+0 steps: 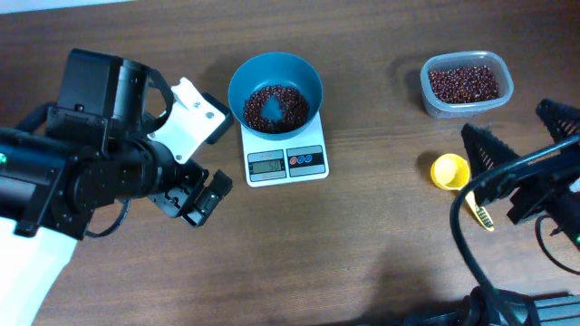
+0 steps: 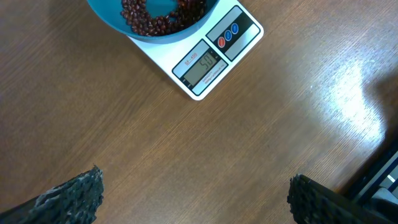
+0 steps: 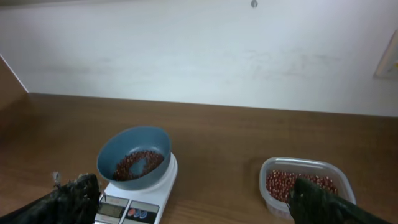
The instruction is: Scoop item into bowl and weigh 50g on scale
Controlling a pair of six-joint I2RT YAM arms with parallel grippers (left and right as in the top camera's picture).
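Note:
The teal-blue bowl (image 1: pixel 275 92) stands on the white scale (image 1: pixel 286 160) and holds a ring of dark red-brown beans (image 1: pixel 276 109). The scale's display reads 50. More beans lie in the clear tub (image 1: pixel 466 84) at the back right. The bowl also shows in the left wrist view (image 2: pixel 149 22) and the right wrist view (image 3: pixel 134 158). My left gripper (image 1: pixel 201 201) is open and empty, left of the scale, above bare table (image 2: pixel 196 199). My right gripper (image 1: pixel 517 149) is open and empty, right of the yellow scoop (image 1: pixel 450 170).
The yellow scoop lies on the table between the scale and my right arm, its handle (image 1: pixel 480 213) pointing to the front. The tub (image 3: pixel 305 183) and the scale (image 3: pixel 138 202) show in the right wrist view before a pale wall.

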